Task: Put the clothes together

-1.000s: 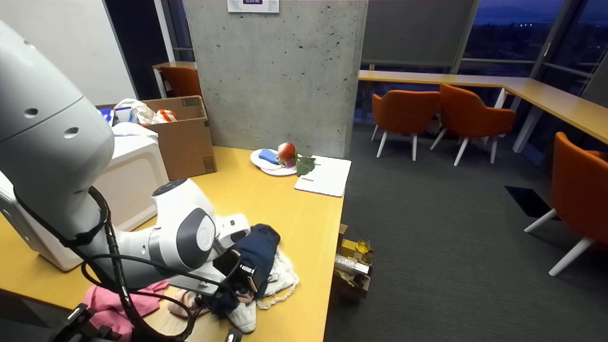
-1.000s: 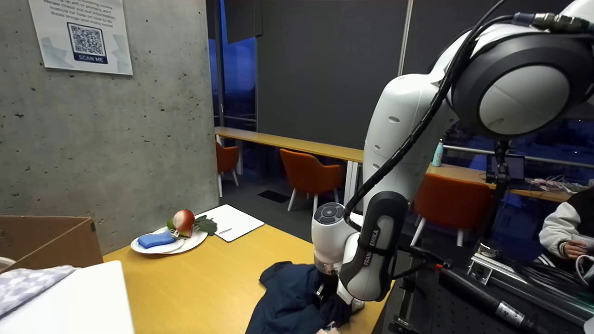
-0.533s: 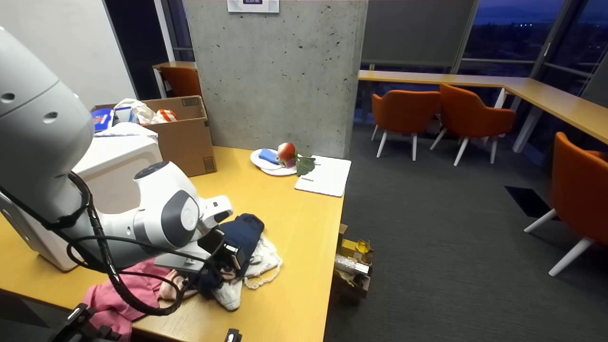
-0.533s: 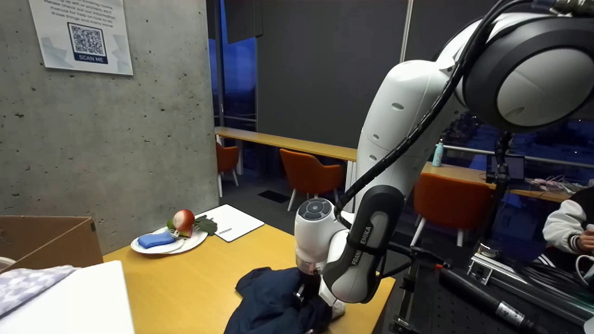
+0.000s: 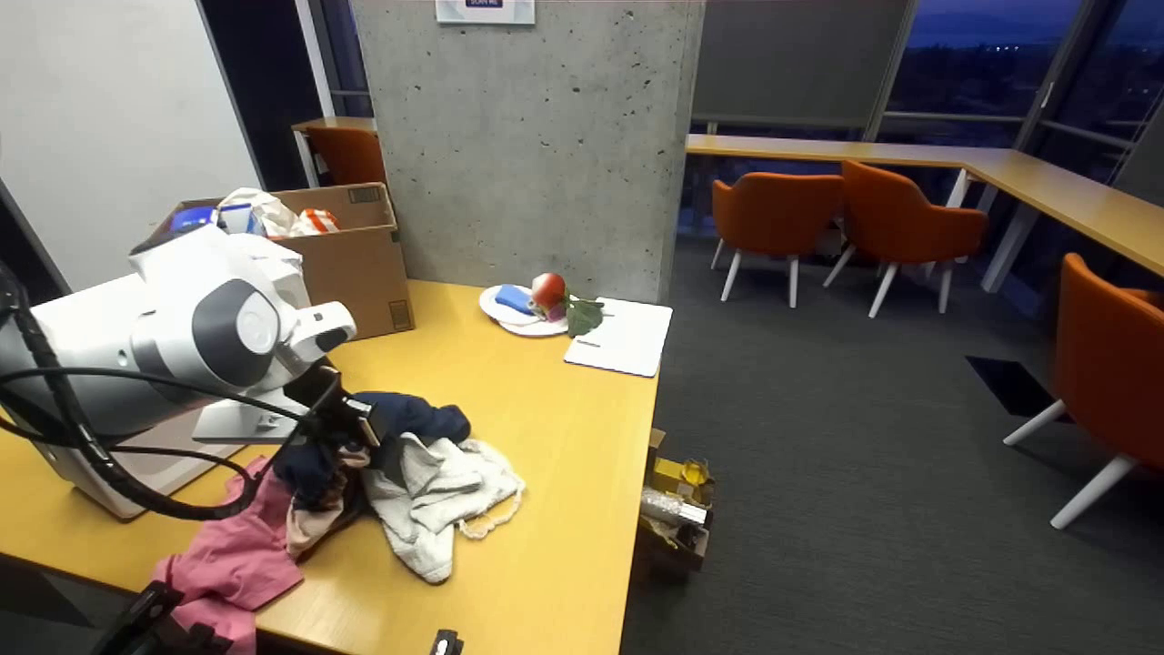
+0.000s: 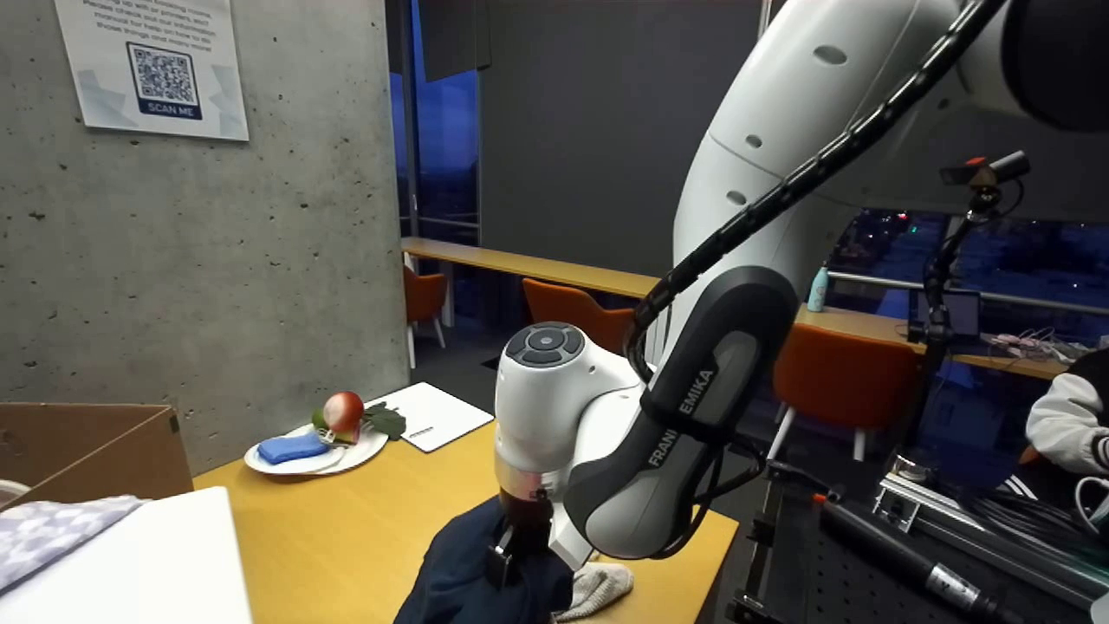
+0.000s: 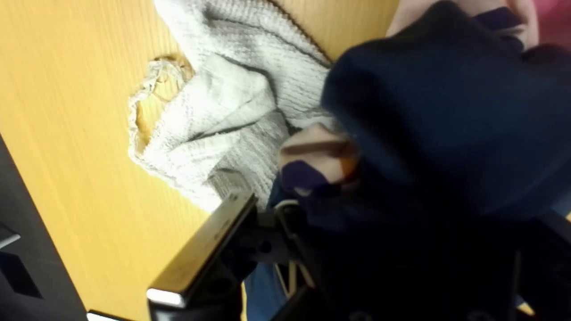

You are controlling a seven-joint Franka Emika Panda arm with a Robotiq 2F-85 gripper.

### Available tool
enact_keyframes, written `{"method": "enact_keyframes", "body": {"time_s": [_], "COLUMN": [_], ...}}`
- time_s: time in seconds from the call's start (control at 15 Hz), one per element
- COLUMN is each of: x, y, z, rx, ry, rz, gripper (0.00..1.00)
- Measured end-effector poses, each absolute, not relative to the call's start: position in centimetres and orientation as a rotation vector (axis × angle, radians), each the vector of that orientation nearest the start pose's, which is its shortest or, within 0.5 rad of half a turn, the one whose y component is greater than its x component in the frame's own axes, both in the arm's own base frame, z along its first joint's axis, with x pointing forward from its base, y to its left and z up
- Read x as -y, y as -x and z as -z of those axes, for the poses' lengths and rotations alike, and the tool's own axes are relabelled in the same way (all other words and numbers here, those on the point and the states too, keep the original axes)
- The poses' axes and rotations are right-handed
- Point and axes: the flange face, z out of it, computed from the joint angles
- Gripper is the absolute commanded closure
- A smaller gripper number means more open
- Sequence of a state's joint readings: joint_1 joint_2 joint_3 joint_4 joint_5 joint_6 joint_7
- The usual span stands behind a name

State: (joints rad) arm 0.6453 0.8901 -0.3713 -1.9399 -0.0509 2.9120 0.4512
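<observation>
Clothes in contact on table; navy garment as landmark. Gripper at it, clamped on its cloth; jaws partly lost in dark in wrist view. Against the navy garment: peach cloth, pale knit, pink garment. Wrist view alone shows purple and orange patches on peach cloth. Pink garment spreads out in an exterior view, a corner in wrist view. Long axis of clothes: pink garment to pale knit, whose cord loop points away from navy garment. Well apart from it: plate, white board.
</observation>
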Motion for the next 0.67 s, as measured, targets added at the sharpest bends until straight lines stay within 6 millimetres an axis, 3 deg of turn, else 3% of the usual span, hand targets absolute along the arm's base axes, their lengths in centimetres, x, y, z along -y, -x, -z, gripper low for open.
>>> {"method": "enact_keyframes", "body": {"time_s": [0.33, 0.4, 0.47, 0.67], "x": [-23.9, -25.2, -26.4, -28.5], "y": [-54.5, -53.7, -52.9, -51.1], "z": [-8.1, -8.4, -8.6, -7.6], "rx": [0.203, 0.239, 0.271, 0.334], "ry": [3.312, 3.305, 3.3, 3.307], "rz": [0.369, 0.369, 0.365, 0.303], "gripper": [0.98, 0.88, 0.66, 0.56]}}
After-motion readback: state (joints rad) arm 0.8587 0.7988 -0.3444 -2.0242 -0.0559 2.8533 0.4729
